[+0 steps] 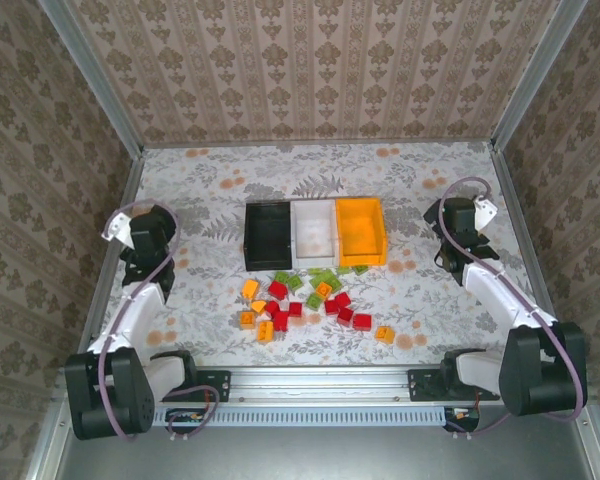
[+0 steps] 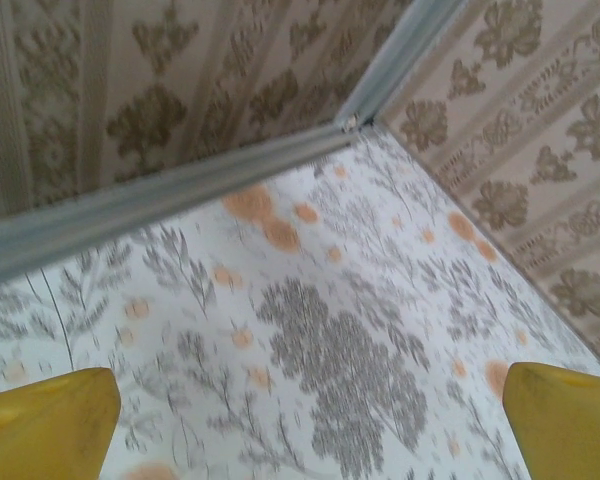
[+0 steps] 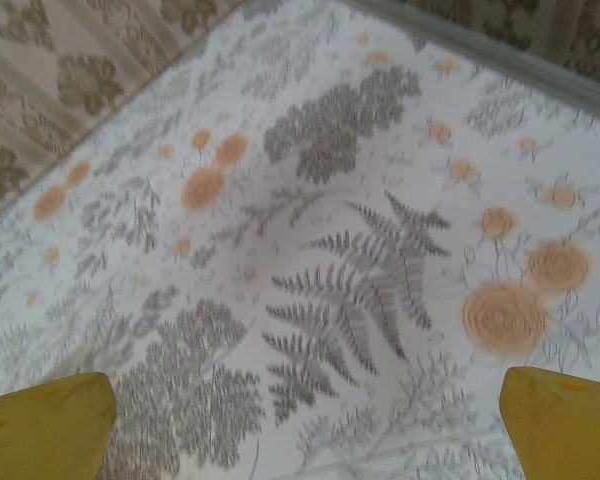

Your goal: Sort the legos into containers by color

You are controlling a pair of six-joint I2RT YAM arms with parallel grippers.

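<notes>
Three containers stand side by side at the table's middle: a black one (image 1: 267,236), a white one (image 1: 313,233) and an orange one (image 1: 360,230). Just in front of them the legos lie scattered, orange-yellow (image 1: 250,288), red (image 1: 280,320) and light green (image 1: 320,276); one orange brick (image 1: 384,334) lies apart to the right. My left gripper (image 1: 143,240) hangs near the left wall, far from the bricks. The right gripper (image 1: 458,228) sits by the right wall. In each wrist view the yellow fingers (image 2: 50,425) (image 3: 45,430) stand wide apart over bare patterned cloth, open and holding nothing.
A floral cloth (image 1: 210,190) covers the table, with patterned walls on three sides and a metal rail (image 1: 320,385) along the near edge. The left wrist view looks into the back corner (image 2: 352,124) of the enclosure.
</notes>
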